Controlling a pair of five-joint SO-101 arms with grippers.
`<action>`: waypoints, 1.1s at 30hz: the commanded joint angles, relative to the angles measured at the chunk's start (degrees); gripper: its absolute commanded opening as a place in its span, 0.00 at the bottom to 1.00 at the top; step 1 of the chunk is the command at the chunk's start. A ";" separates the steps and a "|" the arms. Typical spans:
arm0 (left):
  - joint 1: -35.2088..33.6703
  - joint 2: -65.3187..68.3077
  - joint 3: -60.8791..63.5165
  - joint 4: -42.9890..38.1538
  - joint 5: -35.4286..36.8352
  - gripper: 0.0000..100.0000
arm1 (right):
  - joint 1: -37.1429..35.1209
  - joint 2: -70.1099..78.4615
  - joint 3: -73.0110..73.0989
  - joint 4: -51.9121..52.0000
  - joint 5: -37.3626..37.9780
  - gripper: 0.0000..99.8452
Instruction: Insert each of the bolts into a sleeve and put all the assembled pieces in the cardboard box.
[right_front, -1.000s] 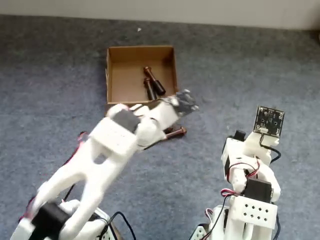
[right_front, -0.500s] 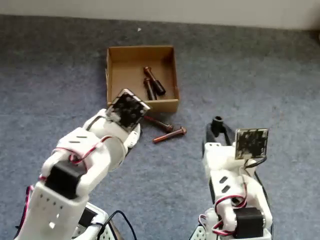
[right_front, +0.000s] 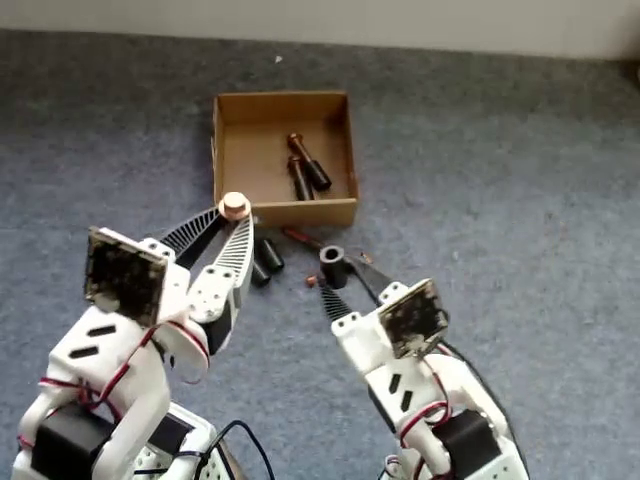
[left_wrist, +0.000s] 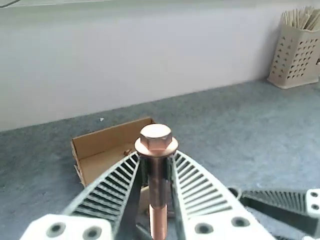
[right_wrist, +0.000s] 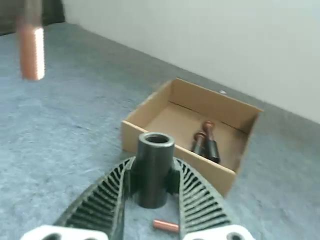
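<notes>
My left gripper (right_front: 234, 218) (left_wrist: 156, 162) is shut on a copper bolt (right_front: 234, 205) (left_wrist: 156, 145), held upright with its hex head on top, just in front of the cardboard box (right_front: 230, 110) (left_wrist: 107, 140). My right gripper (right_front: 336, 274) (right_wrist: 154, 176) is shut on a black sleeve (right_front: 332, 265) (right_wrist: 155, 165), bore facing up, to the right of the bolt. The bolt's threaded tip (right_wrist: 31, 47) hangs off to one side in the right wrist view. Two assembled pieces (right_front: 305, 170) (right_wrist: 206, 140) lie in the box (right_wrist: 172, 100).
Two black sleeves (right_front: 264, 262) lie on the grey carpet between the grippers. A loose bolt (right_front: 300, 238) rests in front of the box, and another bolt's end (right_front: 310, 281) (right_wrist: 165, 225) pokes out beside the right gripper. A beige holder (left_wrist: 299, 47) stands far back.
The left arm has risen in front of the box and now holds the bolt upright. The right arm has swung forward and left with its sleeve, toward the bolt.
</notes>
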 joint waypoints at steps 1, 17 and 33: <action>-0.22 -2.24 -0.31 -2.20 4.31 0.00 | -4.70 -0.84 1.63 -6.81 1.14 0.01; 0.92 -14.73 17.98 -15.74 11.69 0.00 | -9.45 -0.84 9.27 -17.27 4.48 0.01; 6.20 -18.24 22.20 -15.74 11.25 0.01 | -13.05 -0.84 8.75 -17.19 4.66 0.01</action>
